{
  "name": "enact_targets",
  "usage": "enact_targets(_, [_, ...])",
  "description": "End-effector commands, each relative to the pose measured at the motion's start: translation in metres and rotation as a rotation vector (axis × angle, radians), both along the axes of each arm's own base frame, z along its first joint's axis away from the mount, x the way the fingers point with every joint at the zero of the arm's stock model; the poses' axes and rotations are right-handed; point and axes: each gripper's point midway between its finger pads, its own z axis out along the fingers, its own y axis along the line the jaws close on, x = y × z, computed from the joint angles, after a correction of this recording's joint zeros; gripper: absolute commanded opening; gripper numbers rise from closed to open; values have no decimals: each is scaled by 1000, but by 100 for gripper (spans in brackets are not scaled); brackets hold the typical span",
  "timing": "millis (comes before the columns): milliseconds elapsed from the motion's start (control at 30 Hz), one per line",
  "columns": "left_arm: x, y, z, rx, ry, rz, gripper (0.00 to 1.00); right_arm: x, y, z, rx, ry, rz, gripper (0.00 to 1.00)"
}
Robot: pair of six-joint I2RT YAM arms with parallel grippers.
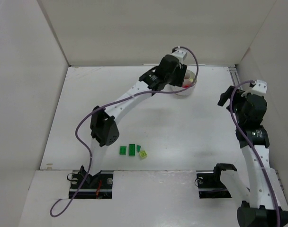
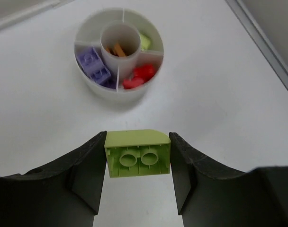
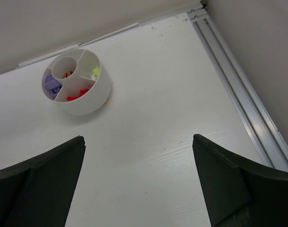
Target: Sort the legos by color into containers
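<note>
My left gripper (image 2: 138,161) is shut on a lime lego (image 2: 138,153), held by its ends with the hollow underside facing the camera. It hangs just short of the round white dish of containers (image 2: 119,97). The dish holds purple legos (image 2: 93,66), red legos (image 2: 140,75), a lime piece (image 2: 145,41) and orange-brown ones in the centre cup (image 2: 118,48). From above, the left gripper (image 1: 170,71) partly covers the dish (image 1: 187,90). My right gripper (image 3: 139,142) is open and empty over bare table, right of the dish (image 3: 82,101).
Two dark green legos (image 1: 122,150) (image 1: 132,149), a small green one (image 1: 139,147) and a lime one (image 1: 143,154) lie near the front edge by the left arm. White walls enclose the table. A metal rail (image 3: 238,90) runs along the right wall.
</note>
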Motion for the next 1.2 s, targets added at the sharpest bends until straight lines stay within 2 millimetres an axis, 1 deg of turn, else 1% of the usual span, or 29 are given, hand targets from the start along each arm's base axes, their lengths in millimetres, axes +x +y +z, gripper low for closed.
enact_targets(0, [36, -22, 54, -28, -176, -113, 34, -12, -13, -5, 22, -14, -97, 100])
enact_targets(33, [53, -29, 34, -3, -176, -113, 34, -15, -12, -14, 23, 10, -98, 100])
enact_targets(67, [59, -37, 40, -17, -213, -129, 35, -18, -11, -13, 25, 10, -89, 100])
enact_targets(100, [67, -46, 59, -58, -292, -143, 40, -19, -11, -20, 26, 29, -89, 100])
enact_targets(167, [73, -57, 60, -90, -360, -175, 41, -21, -11, -22, 18, 43, -87, 100])
enact_targets(200, [77, -64, 67, -140, -429, -182, 46, -23, -12, -25, 15, 57, -95, 100])
enact_targets(267, [81, -71, 77, -189, -501, -190, 49, -24, -13, -28, 7, 71, -93, 100])
enact_targets(300, [84, -77, 77, -212, -523, -200, 49, -23, -13, -31, 7, 82, -93, 100])
enact_targets(333, [88, -81, 98, -266, -590, -191, 49, -22, -10, -31, 11, 82, -80, 100])
enact_targets(367, [96, -92, 77, -257, -589, -209, 49, -22, -10, -31, 11, 82, -80, 100])
enact_targets(400, [99, -98, 74, -279, -596, -214, 49, -21, -9, -39, 15, 103, -71, 100])
enact_targets(433, [99, -106, 73, -297, -609, -243, 49, -20, -7, -39, 18, 103, -60, 100])
enact_targets(467, [102, -109, 87, -341, -651, -235, 49, -21, -7, -39, 10, 105, -57, 100])
enact_targets(500, [108, -116, 67, -347, -631, -234, 49, -19, -8, -42, 14, 116, -57, 100])
enact_targets(533, [108, -119, 64, -355, -639, -242, 49, -19, -6, -42, 18, 116, -46, 100])
enact_targets(567, [108, -119, 71, -386, -663, -237, 49, -17, -6, -45, 18, 126, -46, 100])
enact_targets(633, [114, -120, 57, -386, -668, -215, 49, -16, -4, -48, 23, 137, -33, 100])
enact_targets(700, [124, -114, 58, -414, -698, -178, 49, -16, -3, -48, 18, 138, -21, 100])
enact_targets(733, [127, -117, 45, -412, -696, -178, 49, -15, -1, -48, 21, 138, -12, 100])
enact_targets(767, [134, -112, 39, -410, -700, -168, 49, -14, 0, -51, 24, 147, -4, 100])
enact_targets(800, [134, -113, 48, -449, -716, -163, 51, -14, 0, -51, 24, 147, -3, 100])
enact_targets(833, [137, -117, 34, -441, -706, -164, 51, -15, 2, -53, 28, 156, 5, 100])
enact_targets(867, [136, -119, 31, -449, -699, -175, 52, -15, 2, -53, 28, 156, 5, 100])
enact_targets(900, [137, -117, 37, -462, -717, -161, 52, -16, 2, -57, 29, 165, 5, 100])
enact_targets(967, [144, -115, 25, -470, -715, -151, 53, -17, 4, -59, 33, 174, 15, 100])
enact_targets(1000, [146, -113, 25, -461, -722, -141, 53, -17, 4, -59, 33, 174, 15, 100])
enact_targets(1033, [147, -115, 16, -454, -712, -142, 55, -17, 4, -63, 34, 184, 15, 100])
enact_targets(1067, [149, -112, 18, -446, -730, -130, 55, -17, 4, -63, 34, 184, 15, 100])
enact_targets(1167, [153, -110, 11, -428, -732, -110, 56, -16, 7, -65, 41, 192, 32, 100])
